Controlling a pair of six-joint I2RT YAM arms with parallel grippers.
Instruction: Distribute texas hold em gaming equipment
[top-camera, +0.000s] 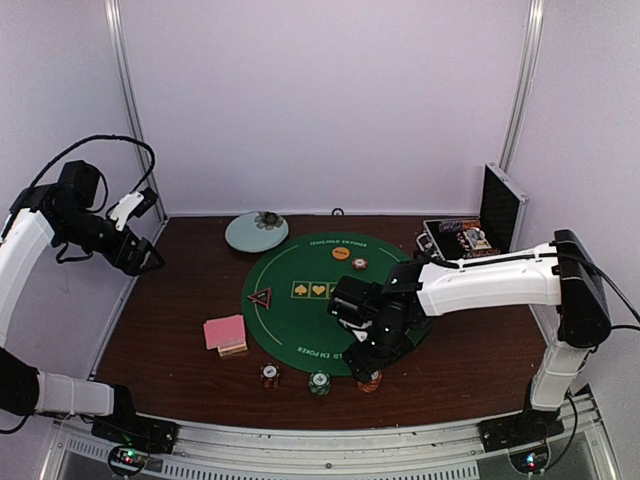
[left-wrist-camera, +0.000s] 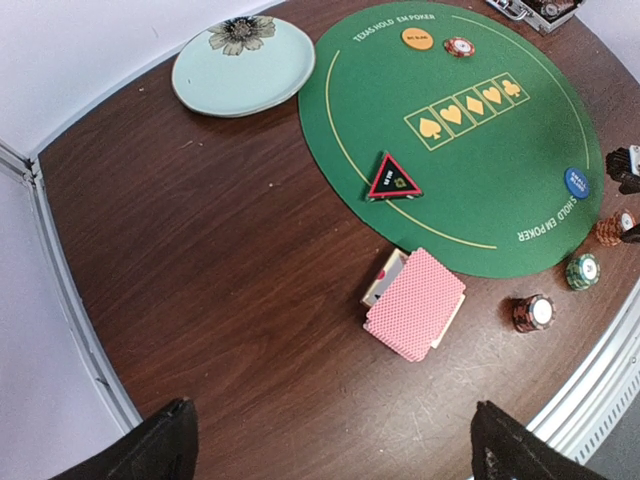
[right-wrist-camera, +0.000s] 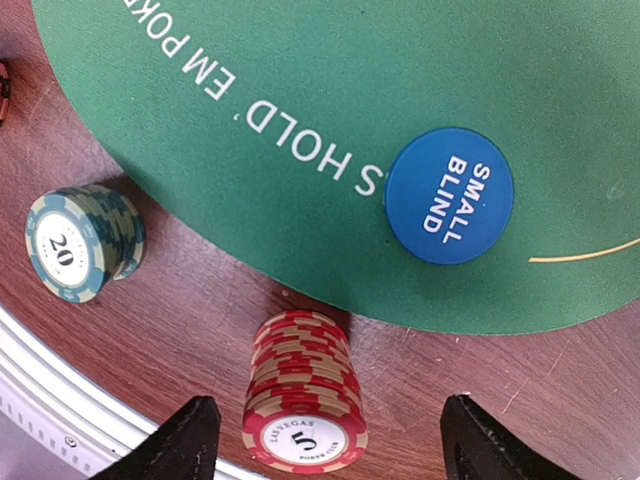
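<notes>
A red chip stack (right-wrist-camera: 303, 410) marked 5 stands on the wood just off the green mat (right-wrist-camera: 300, 90). My right gripper (right-wrist-camera: 325, 445) is open and straddles it, with a gap on each side. A blue small-blind disc (right-wrist-camera: 449, 195) lies on the mat and a green chip stack (right-wrist-camera: 80, 243) stands to the left. My left gripper (left-wrist-camera: 330, 445) is open and empty, raised high at the table's left (top-camera: 140, 258). Below it are pink-backed cards (left-wrist-camera: 417, 303), a triangle marker (left-wrist-camera: 392, 179), an orange disc (left-wrist-camera: 417, 38), a single chip (left-wrist-camera: 459, 46) and a dark chip stack (left-wrist-camera: 533, 312).
A pale blue-green plate (top-camera: 256, 231) sits at the back, left of the mat. An open metal case (top-camera: 470, 235) stands at the back right. The table's metal front rail (right-wrist-camera: 60, 400) runs close in front of the chip stacks.
</notes>
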